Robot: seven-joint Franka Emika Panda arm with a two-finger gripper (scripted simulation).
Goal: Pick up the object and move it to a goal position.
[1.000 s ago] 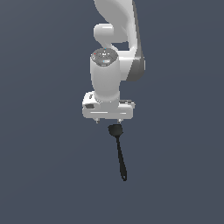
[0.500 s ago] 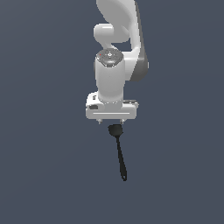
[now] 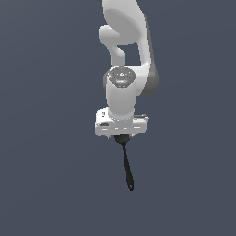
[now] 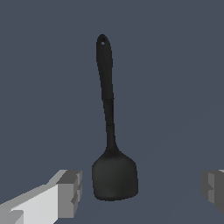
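Utensil [image 4: 114, 175]: lying flat, head between the wide-spread fingers of my pincer [image 4: 142, 188], handle running straight away from me, ungrasped.

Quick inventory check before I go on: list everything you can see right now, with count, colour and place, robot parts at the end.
utensil: one, black, broad flat head and long thin handle with a hole at its tip; lies on the surface, its head between the open fingers with gaps on both sides, handle pointing away from the gripper.
surface: one, plain dark grey-blue, fills both views.
gripper: one, white body with grey fingers; open, head of the utensil between them, not touching.
arm: one, white with grey joints; reaches down from the top of the exterior view.
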